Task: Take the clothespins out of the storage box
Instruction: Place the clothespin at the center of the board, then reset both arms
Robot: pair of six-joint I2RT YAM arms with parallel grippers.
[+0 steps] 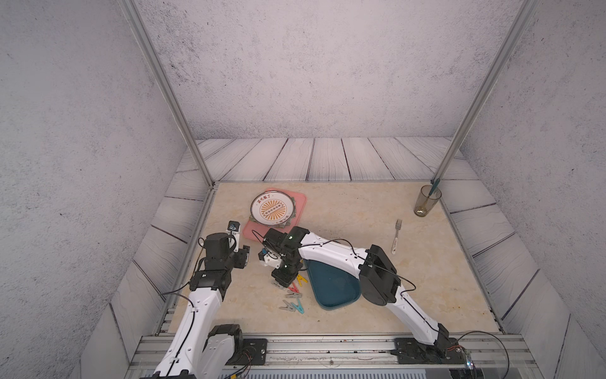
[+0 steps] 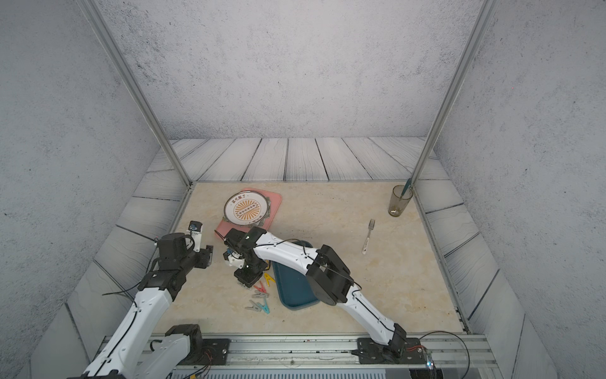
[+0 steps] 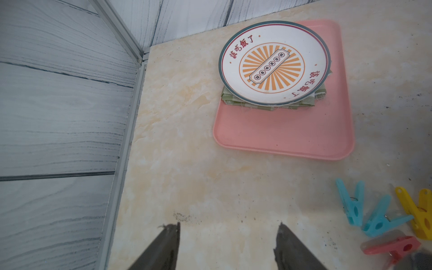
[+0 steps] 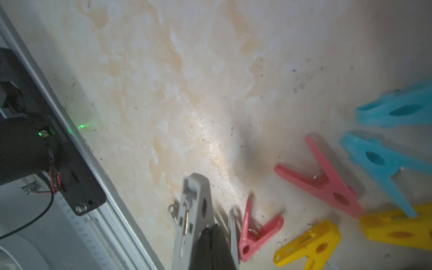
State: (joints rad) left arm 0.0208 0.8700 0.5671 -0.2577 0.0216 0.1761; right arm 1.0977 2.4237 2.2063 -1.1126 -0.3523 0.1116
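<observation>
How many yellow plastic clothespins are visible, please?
2 yellow plastic clothespins, both on the tabletop: one beside a red clothespin, another beside a teal clothespin; more may be hidden.

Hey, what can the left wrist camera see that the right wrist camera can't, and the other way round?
Only the left wrist view shows the pink tray carrying a plate on a folded cloth, and the open left pincer. Only the right wrist view shows the right pincer shut on a grey clothespin. Both show teal clothespins, a yellow clothespin and a red clothespin on the tabletop.
</observation>
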